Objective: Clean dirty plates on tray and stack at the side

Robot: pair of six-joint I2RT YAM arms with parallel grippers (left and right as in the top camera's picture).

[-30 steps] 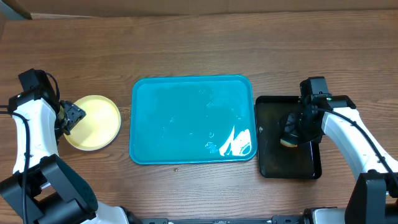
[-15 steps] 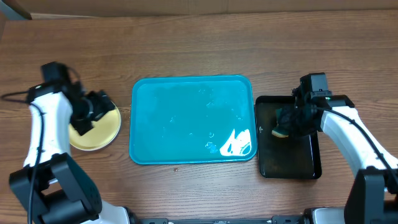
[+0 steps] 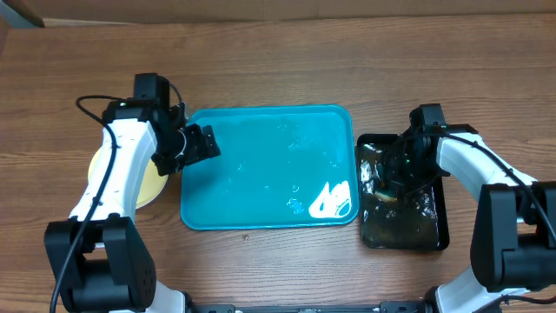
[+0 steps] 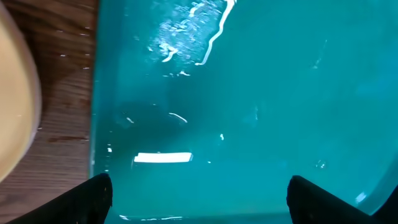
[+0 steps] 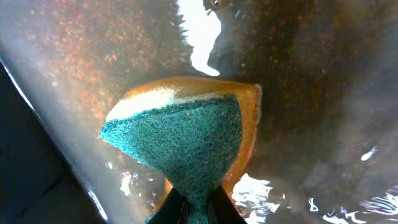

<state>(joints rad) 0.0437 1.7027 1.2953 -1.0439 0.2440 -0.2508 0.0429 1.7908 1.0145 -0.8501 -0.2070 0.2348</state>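
Note:
The teal tray [image 3: 261, 187] lies mid-table, wet, with no plates on it. A pale yellow plate [image 3: 149, 187] sits on the wood left of it, mostly hidden under my left arm; I cannot tell whether other plates lie under it. My left gripper [image 3: 198, 143] is open and empty above the tray's left edge. In the left wrist view the tray [image 4: 249, 93] fills the frame, with the plate's rim [image 4: 15, 118] at the left. My right gripper [image 3: 388, 178] is shut on a green-and-yellow sponge [image 5: 186, 134], held over the black tray.
The smaller black tray [image 3: 430, 226] stands right of the teal tray, wet with soapy patches; it shows wet and dark in the right wrist view [image 5: 311, 81]. Bare wooden table lies all round.
My left gripper swung right from over the yellow plate to the teal tray's left edge. My right gripper moved the sponge a little left inside the black tray.

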